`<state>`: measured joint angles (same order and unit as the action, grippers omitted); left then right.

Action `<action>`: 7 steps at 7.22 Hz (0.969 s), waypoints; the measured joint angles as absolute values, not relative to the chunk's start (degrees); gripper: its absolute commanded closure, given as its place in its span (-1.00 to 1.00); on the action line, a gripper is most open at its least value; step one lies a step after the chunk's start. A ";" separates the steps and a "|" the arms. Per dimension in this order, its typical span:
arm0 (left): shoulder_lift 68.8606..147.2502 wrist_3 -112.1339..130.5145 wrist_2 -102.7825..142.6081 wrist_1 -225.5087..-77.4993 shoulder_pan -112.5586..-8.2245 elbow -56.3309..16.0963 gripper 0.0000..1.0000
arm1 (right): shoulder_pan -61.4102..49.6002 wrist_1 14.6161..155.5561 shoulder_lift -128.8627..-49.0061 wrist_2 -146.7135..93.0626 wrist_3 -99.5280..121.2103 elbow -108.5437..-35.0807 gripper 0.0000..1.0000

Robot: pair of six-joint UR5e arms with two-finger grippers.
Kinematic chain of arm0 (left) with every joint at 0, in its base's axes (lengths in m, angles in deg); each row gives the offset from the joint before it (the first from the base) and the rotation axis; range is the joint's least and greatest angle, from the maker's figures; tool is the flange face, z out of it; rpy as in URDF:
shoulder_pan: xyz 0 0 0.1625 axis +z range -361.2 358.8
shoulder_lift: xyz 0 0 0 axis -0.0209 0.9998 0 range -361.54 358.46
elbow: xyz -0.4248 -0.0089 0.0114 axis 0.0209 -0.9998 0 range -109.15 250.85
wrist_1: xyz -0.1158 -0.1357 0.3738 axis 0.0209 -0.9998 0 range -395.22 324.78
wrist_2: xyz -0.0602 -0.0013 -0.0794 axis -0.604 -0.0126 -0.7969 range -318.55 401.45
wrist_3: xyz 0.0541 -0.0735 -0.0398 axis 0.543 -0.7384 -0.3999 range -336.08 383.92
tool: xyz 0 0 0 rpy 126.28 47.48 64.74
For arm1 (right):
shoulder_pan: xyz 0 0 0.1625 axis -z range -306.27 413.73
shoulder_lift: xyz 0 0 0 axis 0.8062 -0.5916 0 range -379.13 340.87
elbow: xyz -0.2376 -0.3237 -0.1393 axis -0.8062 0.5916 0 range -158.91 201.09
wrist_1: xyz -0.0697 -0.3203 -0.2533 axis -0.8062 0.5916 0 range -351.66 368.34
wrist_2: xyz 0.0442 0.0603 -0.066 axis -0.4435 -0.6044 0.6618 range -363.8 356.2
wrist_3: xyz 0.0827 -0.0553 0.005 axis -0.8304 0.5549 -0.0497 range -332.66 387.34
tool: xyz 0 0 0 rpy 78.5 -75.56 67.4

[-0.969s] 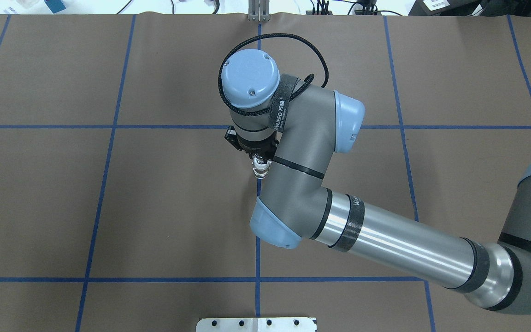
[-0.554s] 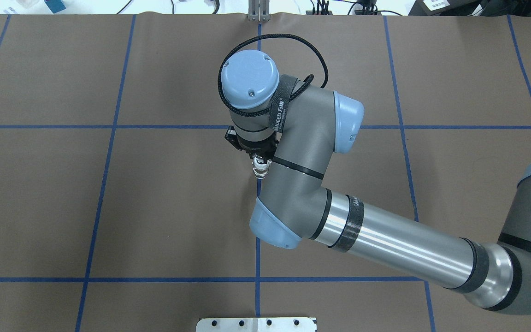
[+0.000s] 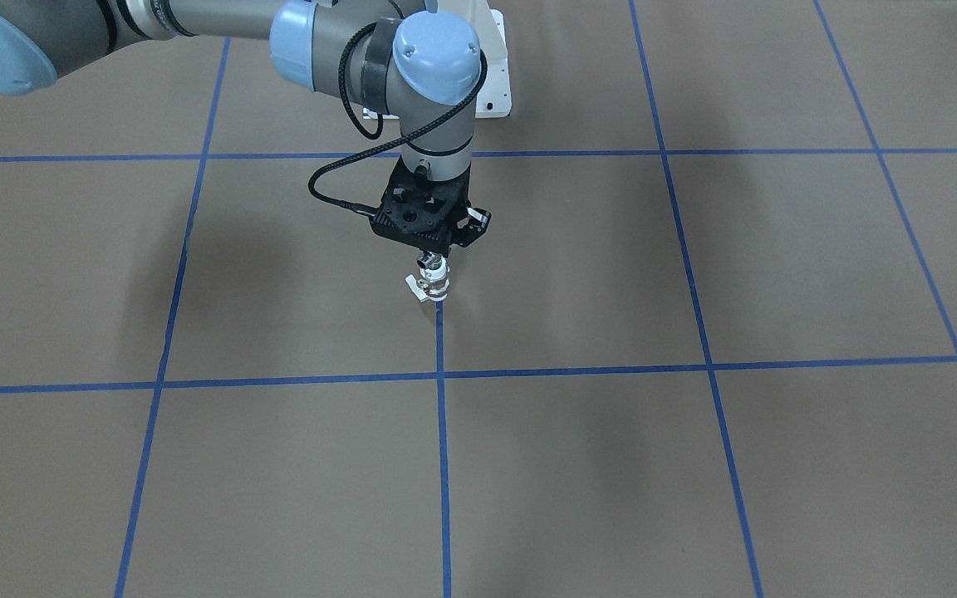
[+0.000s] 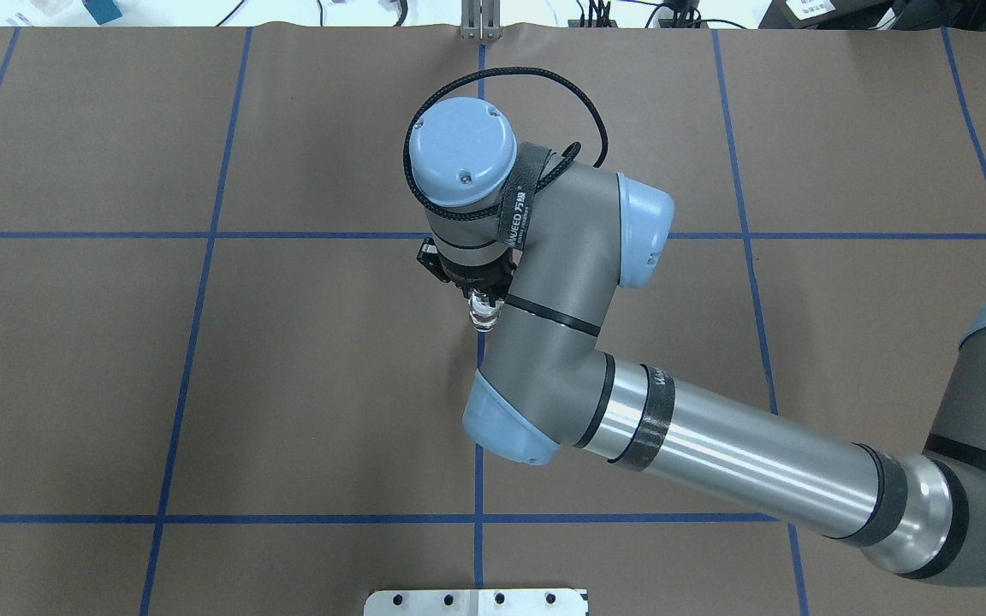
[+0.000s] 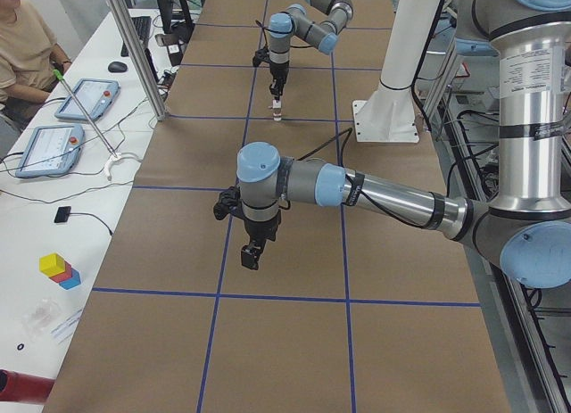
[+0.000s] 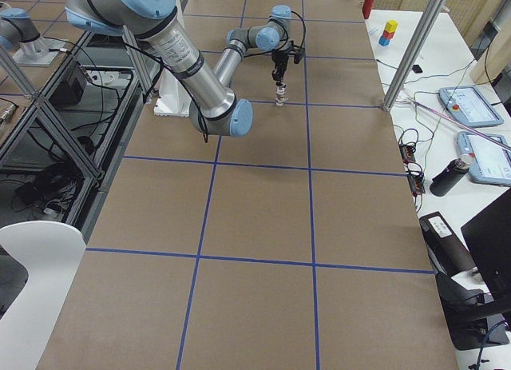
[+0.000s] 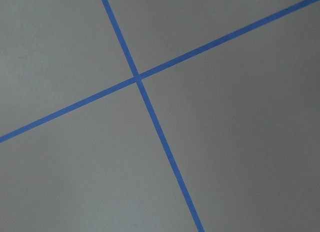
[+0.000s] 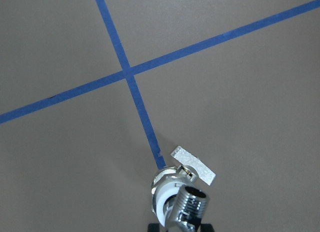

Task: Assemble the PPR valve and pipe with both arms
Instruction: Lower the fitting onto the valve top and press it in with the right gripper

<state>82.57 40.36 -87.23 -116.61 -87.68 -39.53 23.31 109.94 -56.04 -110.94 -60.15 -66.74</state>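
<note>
Right pincer (image 3: pixel 431 259) clenched on pipe (image 8: pixel 190 206): chrome, threaded end. PPR valve (image 3: pixel 432 287) directly below the pincer, white, side lever out, over blue tape line (image 3: pixel 441 349), mid-bench (image 3: pixel 694 465), well apart from all edges. Valve-bench contact unclear. Left pincer (image 5: pixel 252 255): empty, open or shut cannot be told.

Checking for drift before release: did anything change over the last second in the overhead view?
The right arm shifted a little: its wrist cap eased slightly toward the robot and to its left. The right gripper stays shut on the pipe, which is joined to the PPR valve. The pair hardly moved. Nothing was taken hold of or let go.
</note>
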 measured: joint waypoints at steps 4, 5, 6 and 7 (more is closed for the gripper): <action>82.57 40.36 -87.23 -116.65 -87.68 -39.30 -1.00 | 23.32 109.92 -56.31 -110.94 -59.52 -66.71 0.95; 82.57 40.36 -87.23 -116.65 -87.68 -39.25 -1.00 | 23.32 109.88 -56.35 -110.94 -59.45 -66.71 0.84; 82.57 40.36 -87.23 -116.68 -87.68 -39.23 -1.00 | 23.32 109.87 -56.38 -110.94 -59.40 -66.71 0.64; 82.57 40.38 -87.23 -116.69 -87.68 -39.23 -1.00 | 23.32 109.86 -56.39 -110.92 -59.36 -66.71 0.50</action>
